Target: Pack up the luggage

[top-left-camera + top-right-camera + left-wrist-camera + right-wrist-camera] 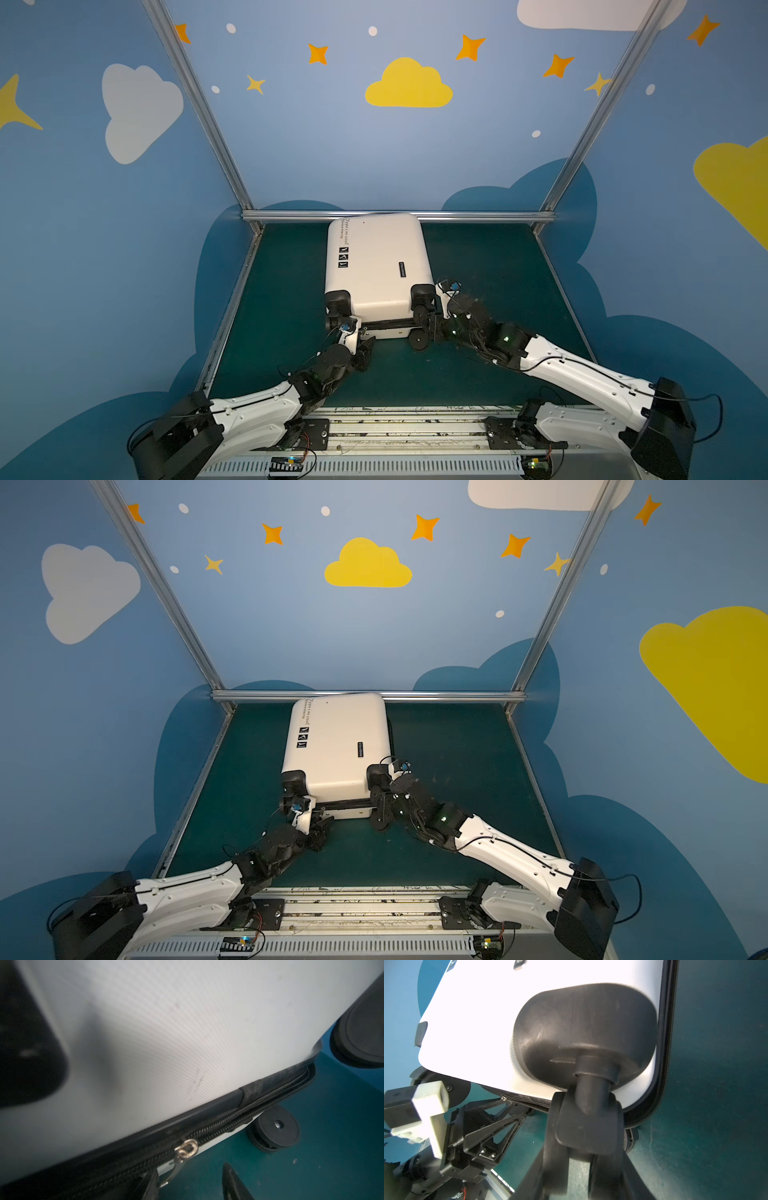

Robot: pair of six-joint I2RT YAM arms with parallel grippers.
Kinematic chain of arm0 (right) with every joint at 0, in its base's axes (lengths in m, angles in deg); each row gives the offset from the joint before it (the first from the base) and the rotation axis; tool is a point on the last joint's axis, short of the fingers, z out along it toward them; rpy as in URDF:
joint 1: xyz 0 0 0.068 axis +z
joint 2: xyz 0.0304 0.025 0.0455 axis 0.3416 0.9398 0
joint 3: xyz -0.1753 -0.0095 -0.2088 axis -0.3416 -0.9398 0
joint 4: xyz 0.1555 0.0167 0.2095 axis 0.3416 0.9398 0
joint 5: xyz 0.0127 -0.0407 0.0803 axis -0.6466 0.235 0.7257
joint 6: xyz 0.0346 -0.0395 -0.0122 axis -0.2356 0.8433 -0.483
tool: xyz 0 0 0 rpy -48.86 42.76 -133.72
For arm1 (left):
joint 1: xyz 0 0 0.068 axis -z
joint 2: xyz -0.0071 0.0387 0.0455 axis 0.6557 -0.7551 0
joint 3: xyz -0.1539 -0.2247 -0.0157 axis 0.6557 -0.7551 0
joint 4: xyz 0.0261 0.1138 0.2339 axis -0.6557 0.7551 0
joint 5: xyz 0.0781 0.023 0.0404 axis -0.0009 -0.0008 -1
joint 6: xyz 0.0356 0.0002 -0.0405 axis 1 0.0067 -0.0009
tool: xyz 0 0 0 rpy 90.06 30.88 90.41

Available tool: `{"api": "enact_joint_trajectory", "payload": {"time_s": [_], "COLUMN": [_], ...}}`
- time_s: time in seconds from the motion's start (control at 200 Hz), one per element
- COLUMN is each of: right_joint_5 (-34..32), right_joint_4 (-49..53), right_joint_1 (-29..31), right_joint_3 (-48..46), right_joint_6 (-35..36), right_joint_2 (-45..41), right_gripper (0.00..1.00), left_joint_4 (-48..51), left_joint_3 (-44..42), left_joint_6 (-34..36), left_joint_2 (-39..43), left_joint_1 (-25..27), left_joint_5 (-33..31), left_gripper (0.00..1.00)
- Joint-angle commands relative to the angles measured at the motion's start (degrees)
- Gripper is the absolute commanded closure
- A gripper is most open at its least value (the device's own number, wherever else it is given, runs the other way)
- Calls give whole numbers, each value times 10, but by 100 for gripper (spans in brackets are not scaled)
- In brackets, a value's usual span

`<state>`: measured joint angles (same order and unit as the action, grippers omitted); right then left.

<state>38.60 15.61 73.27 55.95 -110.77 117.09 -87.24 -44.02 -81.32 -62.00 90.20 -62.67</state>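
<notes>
At the table's (490,270) far edge, mid-width: suitcase (376,266) lying flat, shells together, wheels toward me.
At its near-left corner I see my left gripper (190,1186) with jaws apart, the brass zipper pull (185,1150) just beside one finger (150,1184); at the near-right corner my right gripper (586,1147) is clamped on a black caster wheel (591,1118).

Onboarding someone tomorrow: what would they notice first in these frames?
The cream-white suitcase lies flat at the back of the green table, wheels toward the robot. The right gripper clamps its near-right caster, while the left gripper, jaws open, sits at the metal zipper pull.
</notes>
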Motion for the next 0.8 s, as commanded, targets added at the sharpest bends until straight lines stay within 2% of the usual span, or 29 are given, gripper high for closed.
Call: {"api": "enact_joint_trajectory", "payload": {"time_s": [0.0, 0.17, 0.415, 0.746, 0.791], "right_joint_5": [80, 79, 77, 79, 80], "right_joint_4": [-47, -45, -46, -58, -59], "right_joint_1": [15, 15, 14, 12, 11], "right_joint_3": [26, 25, 21, 12, 13], "right_joint_6": [55, 55, 58, 62, 62], "right_joint_2": [0, -1, -6, -7, -7], "right_gripper": [100, 100, 100, 100, 100], "left_joint_4": [-64, -89, -79, 22, 30], "left_joint_3": [31, 44, 68, 57, 53], "left_joint_6": [15, 21, 24, 3, 3], "left_joint_2": [-21, -53, -62, 17, 28], "left_joint_1": [-15, -28, -38, -37, -37], "left_joint_5": [-26, -26, -13, 16, 16], "left_gripper": [53, 56, 73, 97, 97]}}
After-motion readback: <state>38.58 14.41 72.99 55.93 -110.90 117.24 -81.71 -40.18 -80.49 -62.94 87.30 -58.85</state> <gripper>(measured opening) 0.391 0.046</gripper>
